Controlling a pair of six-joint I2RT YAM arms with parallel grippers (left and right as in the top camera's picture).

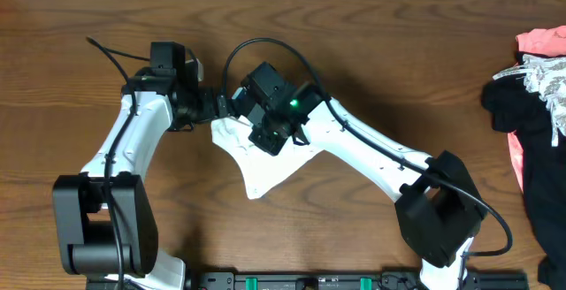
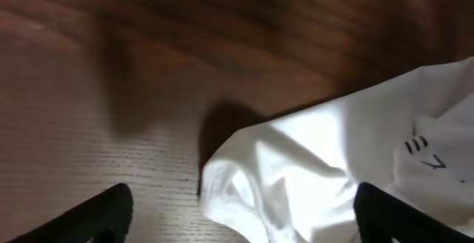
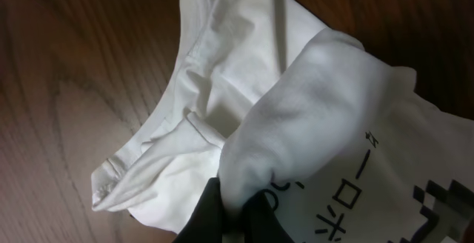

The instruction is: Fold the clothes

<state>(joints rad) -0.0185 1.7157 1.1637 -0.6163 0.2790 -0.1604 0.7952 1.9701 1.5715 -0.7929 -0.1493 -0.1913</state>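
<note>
1. The T-shirt lies bunched in a heap near the middle of the worktop, a little left of centre. One tapering end points toward the near edge.
2. Black print shows on a fold on the heap's upper side.
3. The right gripper is clenched on that fold, with the cloth pinched between its fingers.
4. The left gripper sits low at the heap's left side, spread wide and grasping nothing.
5. A pile of pink, black and lacy clothes sits at the right edge, well apart.
</note>
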